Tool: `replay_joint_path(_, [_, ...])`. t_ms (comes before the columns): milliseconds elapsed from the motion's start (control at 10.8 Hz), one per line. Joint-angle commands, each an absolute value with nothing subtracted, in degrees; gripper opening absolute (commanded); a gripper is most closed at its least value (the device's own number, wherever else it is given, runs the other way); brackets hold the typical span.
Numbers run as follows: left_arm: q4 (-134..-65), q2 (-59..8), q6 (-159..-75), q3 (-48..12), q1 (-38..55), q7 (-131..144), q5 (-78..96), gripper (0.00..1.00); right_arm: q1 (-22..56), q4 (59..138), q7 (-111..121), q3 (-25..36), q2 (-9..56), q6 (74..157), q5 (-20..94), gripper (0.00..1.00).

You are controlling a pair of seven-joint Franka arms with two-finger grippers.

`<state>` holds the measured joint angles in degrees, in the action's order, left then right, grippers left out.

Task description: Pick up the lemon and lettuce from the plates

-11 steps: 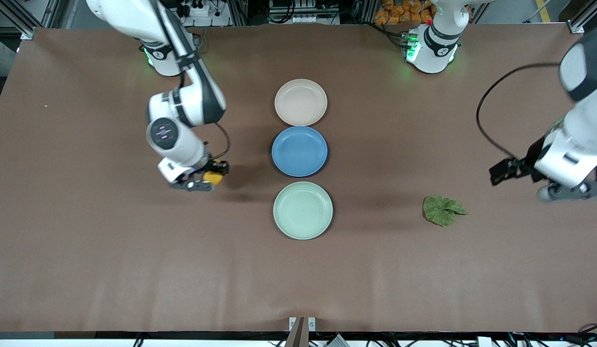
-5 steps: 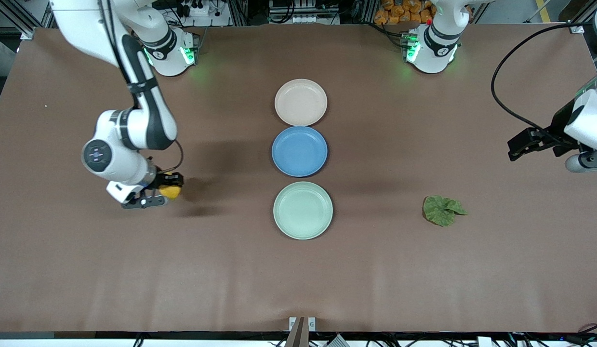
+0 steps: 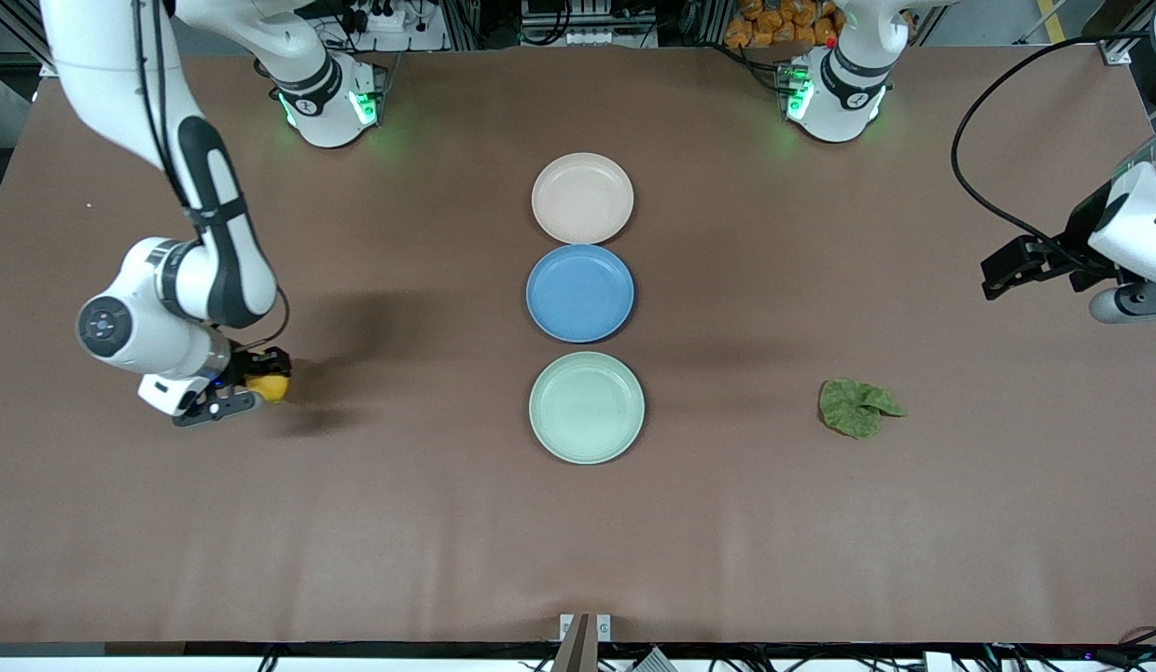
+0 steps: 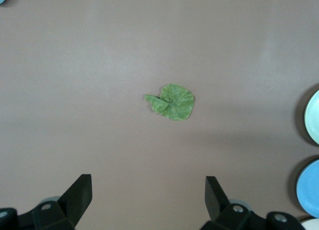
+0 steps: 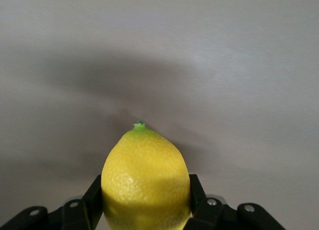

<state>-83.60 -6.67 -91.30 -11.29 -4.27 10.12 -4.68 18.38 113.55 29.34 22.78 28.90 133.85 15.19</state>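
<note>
My right gripper (image 3: 253, 385) is shut on the yellow lemon (image 3: 266, 386), low over bare table toward the right arm's end. The right wrist view shows the lemon (image 5: 144, 180) clamped between both fingers. The dark green lettuce (image 3: 857, 407) lies flat on the bare table toward the left arm's end; it also shows in the left wrist view (image 4: 172, 102). My left gripper (image 4: 148, 190) is open and empty, high over the table's edge at the left arm's end. The beige-cream plate (image 3: 582, 198) and the mint green plate (image 3: 587, 407) stand empty at the table's middle.
An empty blue plate (image 3: 579, 292) sits between the two other plates, the three forming a line down the table's middle. A black cable hangs from the left arm (image 3: 1128, 252) at the table's edge.
My right gripper has carried the lemon from beside the plates toward the right arm's end of the table. The left arm has risen and drawn back from the lettuce.
</note>
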Motion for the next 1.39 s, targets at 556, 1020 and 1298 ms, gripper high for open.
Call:
replay_joint_path(556, [-83.76,-4.32,-89.56,-10.46,-5.27,5.72,-2.46,1.00,15.73,108.37,34.45,20.92,33.75,133.42,20.74,1.00])
replay_joint_path(1020, [-87.36,0.17,-89.21,-10.02,-5.36,5.36,-0.70,1.00,17.57,105.47,34.89,20.92,33.05,132.89,20.04,1.00])
replay_joint_path(1298, [-89.03,1.93,-88.77,-7.39,-2.82,5.71,-0.88,1.00,17.75,103.19,34.28,21.01,32.70,129.22,20.04,1.00])
